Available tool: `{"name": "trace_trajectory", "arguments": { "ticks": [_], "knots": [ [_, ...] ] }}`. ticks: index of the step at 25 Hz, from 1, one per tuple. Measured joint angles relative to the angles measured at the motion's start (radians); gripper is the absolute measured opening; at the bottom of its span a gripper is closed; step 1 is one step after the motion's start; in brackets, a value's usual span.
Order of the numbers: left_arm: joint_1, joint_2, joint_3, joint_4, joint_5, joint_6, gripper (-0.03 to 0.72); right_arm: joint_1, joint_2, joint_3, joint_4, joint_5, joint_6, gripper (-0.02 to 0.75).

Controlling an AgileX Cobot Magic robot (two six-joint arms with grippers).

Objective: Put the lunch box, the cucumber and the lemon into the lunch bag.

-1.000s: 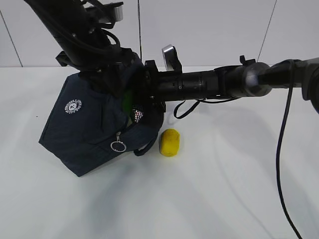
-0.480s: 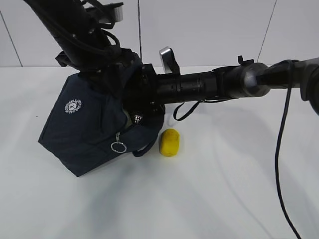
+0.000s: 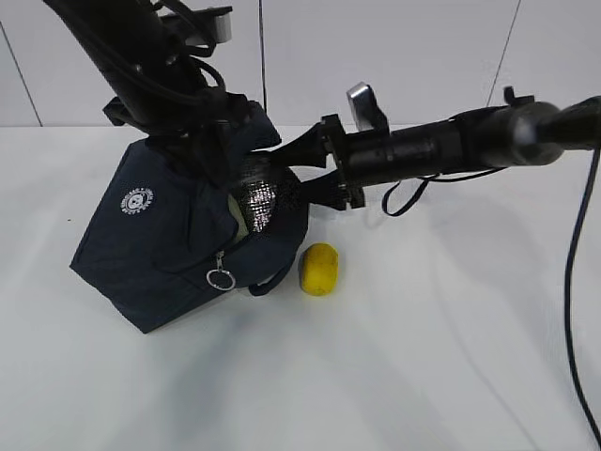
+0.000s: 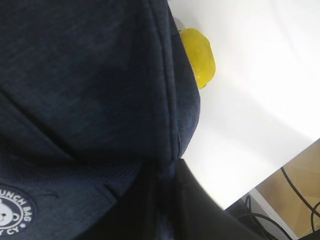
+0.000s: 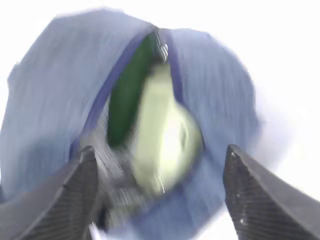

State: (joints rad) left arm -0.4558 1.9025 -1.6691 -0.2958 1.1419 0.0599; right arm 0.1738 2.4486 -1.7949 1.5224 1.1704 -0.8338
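The navy lunch bag (image 3: 160,235) is tipped up on the table with its mouth facing right and its silver lining showing. My left gripper (image 3: 202,132) is shut on the bag's top fabric and holds it up; the left wrist view (image 4: 170,200) shows dark fingers pinching the cloth. In the right wrist view the dark green cucumber (image 5: 125,100) and the pale green lid of the lunch box (image 5: 165,135) lie inside the bag (image 5: 220,90). My right gripper (image 3: 286,178) (image 5: 160,200) is open and empty just outside the mouth. The yellow lemon (image 3: 319,269) (image 4: 198,57) lies on the table beside the bag.
The bag's zipper ring pull (image 3: 222,277) hangs on its front, and a loop handle (image 3: 272,280) trails toward the lemon. The white table (image 3: 423,357) stretches to the front and right. The table's edge and cables show in the left wrist view (image 4: 295,180).
My right gripper was deep in the bag's mouth and has drawn back to the right, out of it, open and empty. The bag and the lemon have stayed in place.
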Motion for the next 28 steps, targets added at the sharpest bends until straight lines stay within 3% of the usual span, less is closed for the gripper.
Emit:
{"name": "trace_trajectory", "arguments": {
  "ticks": [5,14,21,28],
  "knots": [
    [0.000,0.000,0.000,0.018,0.000,0.000,0.019,-0.047,-0.089,0.000,-0.145,0.000,0.062,0.582],
    [0.000,0.000,0.000,0.059,0.000,0.000,0.019,-0.034,-0.211,0.000,-0.600,0.023,0.312,0.582],
    [0.006,0.000,0.000,0.066,0.000,0.000,0.019,0.084,-0.215,0.000,-0.911,0.015,0.517,0.582],
    [0.006,0.000,0.000,0.072,0.004,0.000,0.019,0.174,-0.215,0.000,-1.030,-0.051,0.648,0.572]
  ]
}}
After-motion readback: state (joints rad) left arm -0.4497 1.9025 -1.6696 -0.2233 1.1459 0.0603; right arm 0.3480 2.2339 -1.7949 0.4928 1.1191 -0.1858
